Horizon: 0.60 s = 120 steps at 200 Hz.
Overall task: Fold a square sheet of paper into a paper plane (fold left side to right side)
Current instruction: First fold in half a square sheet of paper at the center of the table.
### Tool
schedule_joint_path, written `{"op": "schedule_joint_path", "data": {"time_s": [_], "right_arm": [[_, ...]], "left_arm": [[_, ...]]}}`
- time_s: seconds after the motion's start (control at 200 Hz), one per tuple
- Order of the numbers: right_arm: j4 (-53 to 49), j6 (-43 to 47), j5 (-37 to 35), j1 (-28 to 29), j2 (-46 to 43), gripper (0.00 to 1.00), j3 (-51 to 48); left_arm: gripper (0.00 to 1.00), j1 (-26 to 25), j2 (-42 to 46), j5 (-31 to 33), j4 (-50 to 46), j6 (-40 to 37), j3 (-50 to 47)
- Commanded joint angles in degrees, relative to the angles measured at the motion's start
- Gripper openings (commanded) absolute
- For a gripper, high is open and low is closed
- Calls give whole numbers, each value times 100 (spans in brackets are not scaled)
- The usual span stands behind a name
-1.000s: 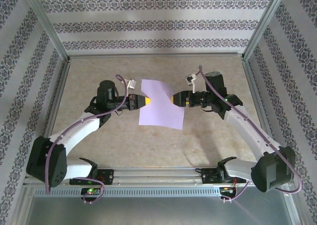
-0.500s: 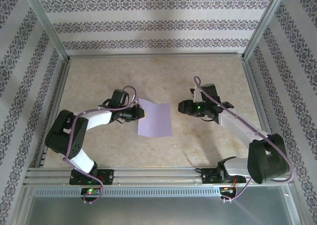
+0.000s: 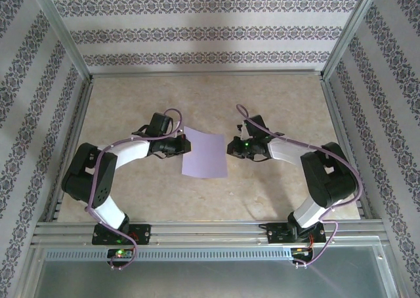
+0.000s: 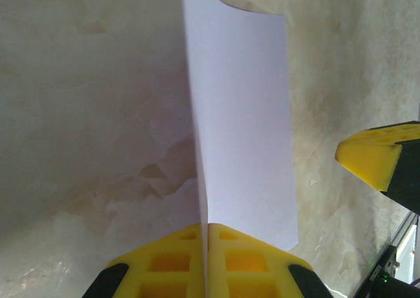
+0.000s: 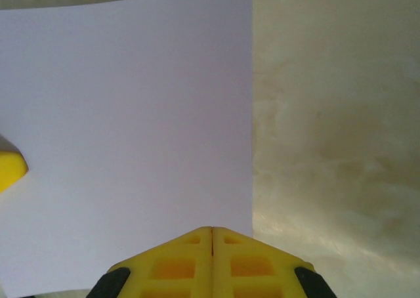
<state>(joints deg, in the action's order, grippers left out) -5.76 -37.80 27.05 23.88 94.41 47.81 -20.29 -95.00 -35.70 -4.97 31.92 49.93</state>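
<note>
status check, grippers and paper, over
left gripper shut on the square sheet of paper, at its edge. right gripper shut at the opposite edge, grip unclear. no crease visible, nothing blocking the fold.

Square sheet of paper: one item, thin plain lavender, four straight edges, unfolded, no crease visible. Position: near the middle of the table, slightly skewed to the table's edges. Condition: mostly flat on the table, left edge bowed upward.
</note>
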Motion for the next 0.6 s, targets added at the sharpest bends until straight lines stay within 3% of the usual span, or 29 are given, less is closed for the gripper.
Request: {"op": "schedule_joint_path", "data": {"time_s": [0.0,0.31,0.595], "right_arm": [[138,-9,34,88,272,6,308],[-200,200,-251,230,835,9,584],[-472,316,-537,319,950,12,540]], "left_arm": [[2,-73,-130,9,-332,-167,196],[15,-139,-239,-67,-447,-179,397],[39,-166,-20,-232,-382,67,435]]}}
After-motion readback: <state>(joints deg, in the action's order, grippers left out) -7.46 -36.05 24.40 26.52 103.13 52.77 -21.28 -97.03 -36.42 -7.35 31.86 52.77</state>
